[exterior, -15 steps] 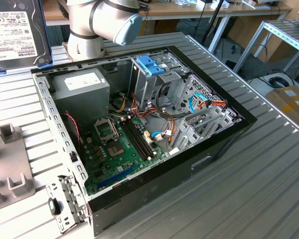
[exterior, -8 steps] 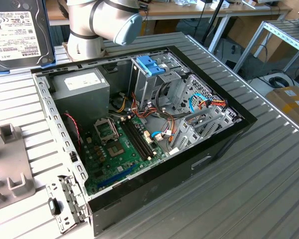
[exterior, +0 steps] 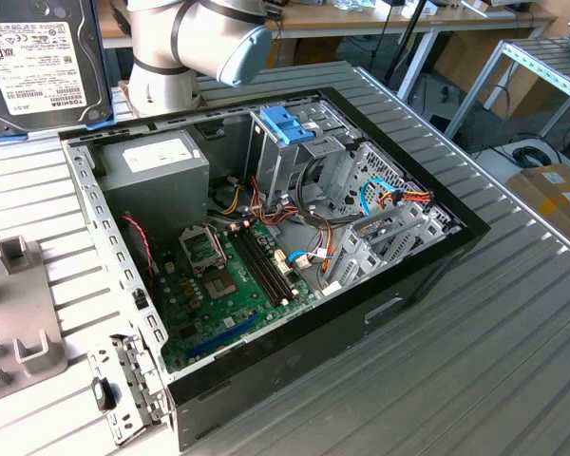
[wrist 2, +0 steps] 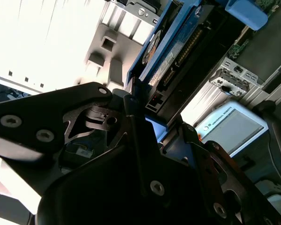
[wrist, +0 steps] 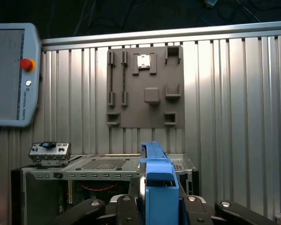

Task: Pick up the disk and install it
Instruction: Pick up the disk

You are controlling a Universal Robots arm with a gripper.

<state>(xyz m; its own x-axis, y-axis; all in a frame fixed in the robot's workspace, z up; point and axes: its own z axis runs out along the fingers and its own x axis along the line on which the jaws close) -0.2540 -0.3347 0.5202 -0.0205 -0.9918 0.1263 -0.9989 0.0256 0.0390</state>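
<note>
A ribbed metal table (exterior: pixel 475 361) fills the room's middle, with an open PC case (exterior: pixel 266 347) lying on its side on it and a grey plate (exterior: pixel 19 323) of moulded holders at the exterior view's left. Behind stand workbenches (exterior: pixel 380 17) and a metal frame (exterior: pixel 541 66). The arm (exterior: pixel 199 43) rises behind the case. The disk (exterior: pixel 38 62) hangs outside the case at the exterior view's upper left, label facing out, its top and left side cut off. In both wrist views the gripper (wrist: pixel 159 202) has its jaws clamped on the disk's blue rail (wrist: pixel 155 176), 1 finger on each side. A pendant (wrist: pixel 9 75) lies on the table. A blue latch (exterior: pixel 285 123) sits on the drive cage inside the case. Glare washes out much of the second wrist view, and the dark gripper body hides where the pads meet the disk (wrist 2: pixel 178 51).
</note>
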